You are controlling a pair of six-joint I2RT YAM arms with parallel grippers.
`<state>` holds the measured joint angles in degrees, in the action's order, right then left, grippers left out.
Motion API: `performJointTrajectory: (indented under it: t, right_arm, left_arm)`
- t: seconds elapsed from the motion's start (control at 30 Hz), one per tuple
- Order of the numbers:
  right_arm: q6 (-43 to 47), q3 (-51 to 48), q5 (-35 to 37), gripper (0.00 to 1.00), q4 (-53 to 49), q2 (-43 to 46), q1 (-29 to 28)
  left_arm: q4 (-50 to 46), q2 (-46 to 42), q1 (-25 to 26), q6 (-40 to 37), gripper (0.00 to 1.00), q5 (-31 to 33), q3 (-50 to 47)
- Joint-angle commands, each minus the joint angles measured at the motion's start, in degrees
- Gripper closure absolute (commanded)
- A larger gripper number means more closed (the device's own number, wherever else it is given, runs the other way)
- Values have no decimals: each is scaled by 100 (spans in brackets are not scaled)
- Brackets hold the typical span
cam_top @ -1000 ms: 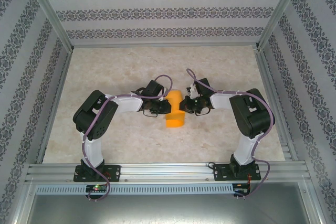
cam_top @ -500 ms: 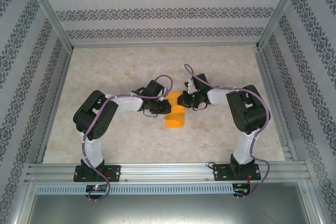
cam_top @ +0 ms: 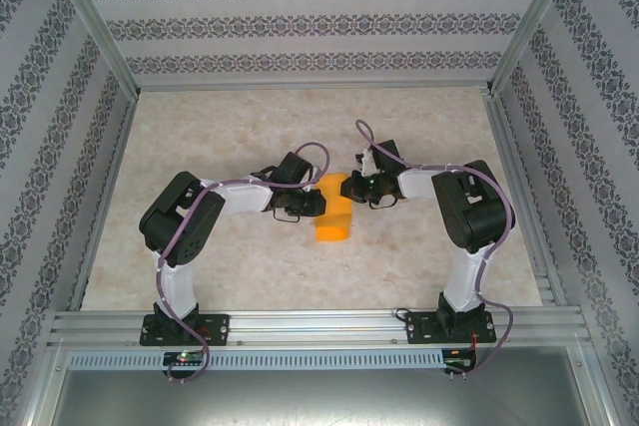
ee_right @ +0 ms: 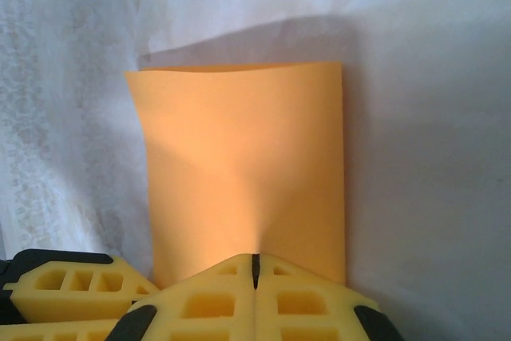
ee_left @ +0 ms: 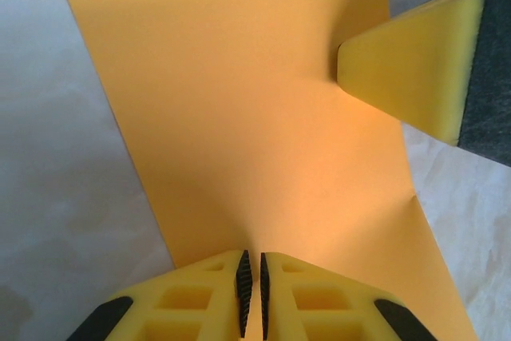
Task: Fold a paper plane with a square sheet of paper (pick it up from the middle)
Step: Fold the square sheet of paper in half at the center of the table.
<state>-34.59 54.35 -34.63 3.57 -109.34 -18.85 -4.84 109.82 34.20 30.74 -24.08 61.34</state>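
— What's new?
— The right pincer [ee_right: 255, 265] has shifted farther along the square sheet of paper [cam_top: 332, 214] and is pressed together well inside its edges.
— And the left pincer [ee_left: 252, 285]?
— Nearly shut on the paper, also inside its edges, over the tabletop [cam_top: 240, 127]; a crease is likely next.

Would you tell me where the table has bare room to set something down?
Bare: the table by the back wall, and between the arm bases. Crowded: mid-table, where left gripper and right gripper meet the orange paper.

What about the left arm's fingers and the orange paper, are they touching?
Touching. The left wrist view shows the left fingers nearly shut on the orange paper, inside its edges.
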Motion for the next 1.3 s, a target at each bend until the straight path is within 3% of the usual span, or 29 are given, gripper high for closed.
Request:
performJointTrajectory:
  t: [0.0,0.33,0.67,0.93,1.27]
  right_arm:
    - [-65,-136,791,100,368,-140,276]
    - [-163,-43,834,100,430,-85,533]
    - [-219,38,475,100,285,565,142]
    - [-314,420,469,100,435,-38,-89]
    - [-233,450,907,100,524,-451,146]
  left_arm:
    - [-956,333,26,-217,82,605,-210]
    - [-1050,354,26,-279,82,671,-189]
    - [-1052,395,26,-291,82,619,-120]
    - [-1089,391,26,-332,82,579,-113]
    - [-1238,286,26,-418,82,545,-148]
